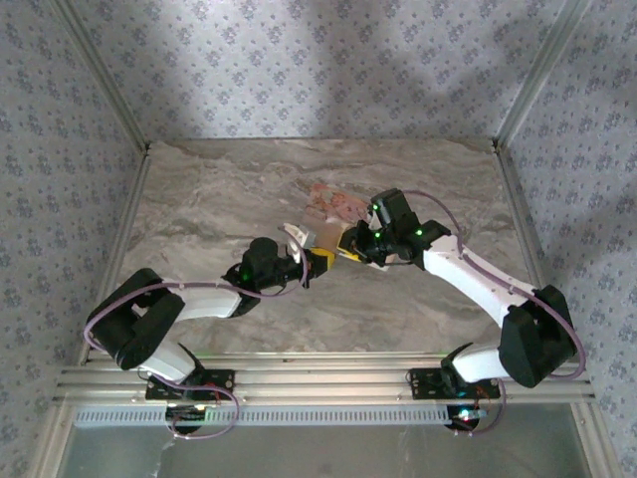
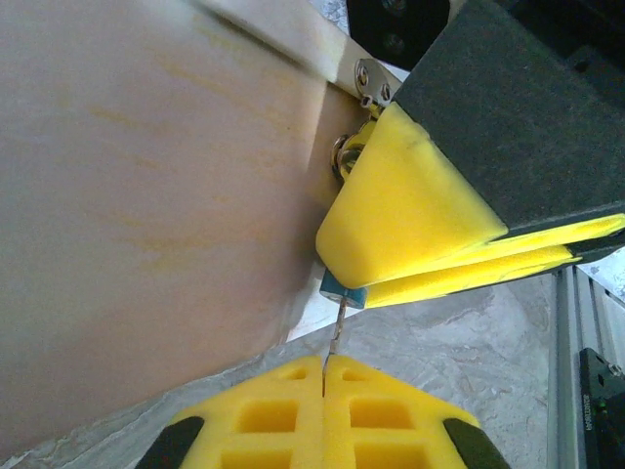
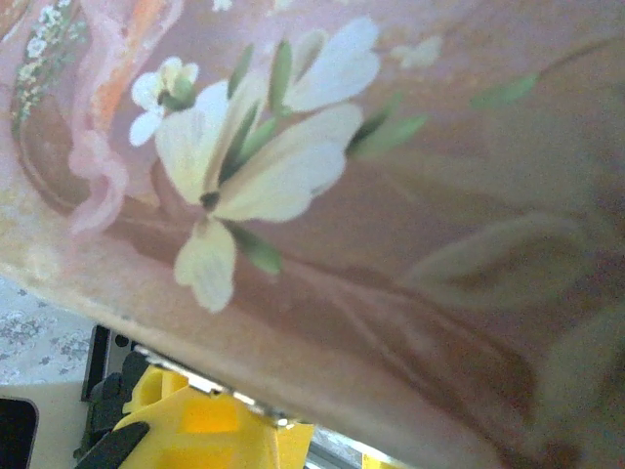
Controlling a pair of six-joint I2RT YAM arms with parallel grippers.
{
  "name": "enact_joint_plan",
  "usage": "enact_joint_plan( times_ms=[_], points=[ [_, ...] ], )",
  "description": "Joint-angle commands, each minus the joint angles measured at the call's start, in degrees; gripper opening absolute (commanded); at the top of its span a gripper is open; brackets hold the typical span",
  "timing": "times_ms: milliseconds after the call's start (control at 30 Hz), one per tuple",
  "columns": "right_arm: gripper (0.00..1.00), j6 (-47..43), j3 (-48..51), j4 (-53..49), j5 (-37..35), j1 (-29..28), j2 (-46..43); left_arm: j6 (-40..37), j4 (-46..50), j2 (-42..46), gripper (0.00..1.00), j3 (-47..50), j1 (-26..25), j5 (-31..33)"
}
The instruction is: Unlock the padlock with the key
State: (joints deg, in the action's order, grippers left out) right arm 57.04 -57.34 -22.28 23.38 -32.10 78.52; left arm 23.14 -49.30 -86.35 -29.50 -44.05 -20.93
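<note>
Padlock [image 2: 342,290], tiny and blue-green, at the middle of the left wrist view. Hung against the edge of the pink floral box [image 2: 146,195], just below a metal hasp [image 2: 369,83] at the upper middle. Was pinched at the tip of the right gripper [image 2: 363,289], yellow fingers [image 2: 420,220] closed on it. Met the key [image 2: 335,337] from beneath, thin shaft touching the padlock. Left gripper [image 2: 324,376] at the bottom edge, pads pressed together on that key. Marble table [image 2: 508,332] at lower right.
</note>
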Motion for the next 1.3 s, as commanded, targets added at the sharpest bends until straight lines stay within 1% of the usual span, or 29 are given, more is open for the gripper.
enact_joint_plan(
  times_ms=[0,100,267,467,567,700,800,1000,1267],
  points=[
    [0.0,0.76,-0.6,1.84,2.72,0.16,-0.65,-1.08,-2.75,0.16,0.0,0.43,-0.16,1.88],
    [0.0,1.5,-0.58,2.81,3.23,0.17,-0.34,-0.11,-4.05,-0.85,0.0,0.07,-0.66,1.39],
    [0.0,2.18,-0.55,3.66,3.61,-0.08,0.23,3.62,-8.2,-3.05,0.0,-0.39,-1.16,0.8],
    [0.0,2.31,-0.1,3.7,3.76,-0.18,0.15,6.33,-11.87,-4.1,0.0,-0.13,-0.82,0.57],
    [0.0,1.2,-0.32,2.09,2.84,-0.03,0.05,8.23,-14.34,-3.87,0.0,0.79,0.38,-0.64],
    [0.0,0.73,0.05,1.38,1.86,0.43,-0.73,11.03,-17.76,-3.83,0.0,2.42,3.28,-4.07],
    [0.0,1.14,0.58,1.96,1.24,0.98,-1.66,10.29,-17.07,-3.82,0.0,3.19,4.05,-4.65],
    [0.0,2.15,0.91,3.19,2.02,1.56,-2.15,9.42,-16.83,-5.3,0.0,3.66,3.97,-4.94],
    [0.0,4.39,2.06,5.89,2.64,1.89,-2.33,9.03,-16.83,-6.87,0.0,3.44,2.29,-4.14]
  ],
)
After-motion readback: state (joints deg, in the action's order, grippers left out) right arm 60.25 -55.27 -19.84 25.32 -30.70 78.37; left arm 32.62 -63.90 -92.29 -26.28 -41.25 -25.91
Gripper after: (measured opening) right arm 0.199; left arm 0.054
